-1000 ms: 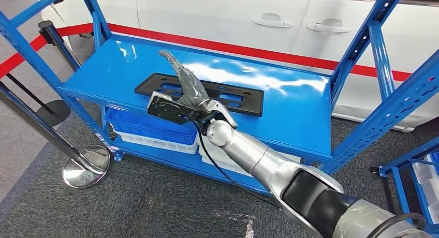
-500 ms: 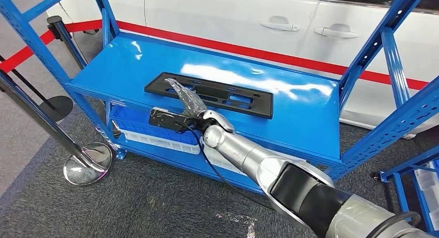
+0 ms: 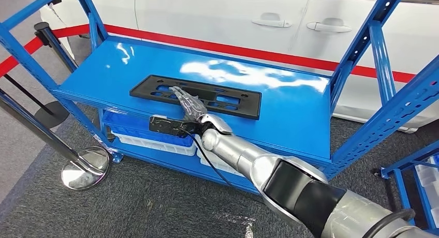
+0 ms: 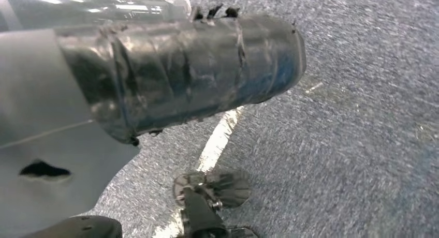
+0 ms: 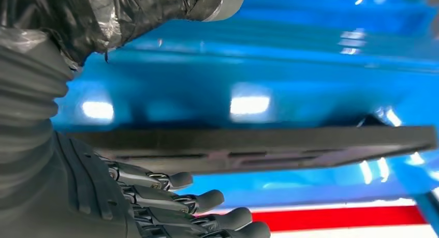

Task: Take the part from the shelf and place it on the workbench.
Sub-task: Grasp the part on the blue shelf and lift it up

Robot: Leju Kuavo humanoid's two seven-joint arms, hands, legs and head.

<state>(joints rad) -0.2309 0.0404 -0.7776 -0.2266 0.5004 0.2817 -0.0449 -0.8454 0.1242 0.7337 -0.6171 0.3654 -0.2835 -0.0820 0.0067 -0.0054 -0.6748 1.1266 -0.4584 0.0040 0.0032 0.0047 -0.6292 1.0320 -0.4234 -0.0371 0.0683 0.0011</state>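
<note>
Here, black slotted part (image 3: 195, 95) flat on blue shelf (image 3: 290, 108), right hand (image 3: 189, 103) over its near edge, fingers (image 5: 207, 201) spread beside it in the wrist view, holding nothing; left hand (image 4: 155, 72) state unclear.

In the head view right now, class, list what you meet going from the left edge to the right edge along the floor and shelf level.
Chrome stanchion base → blue and white bins under the shelf → black part with the right hand over it → blue shelf's right upright.
</note>
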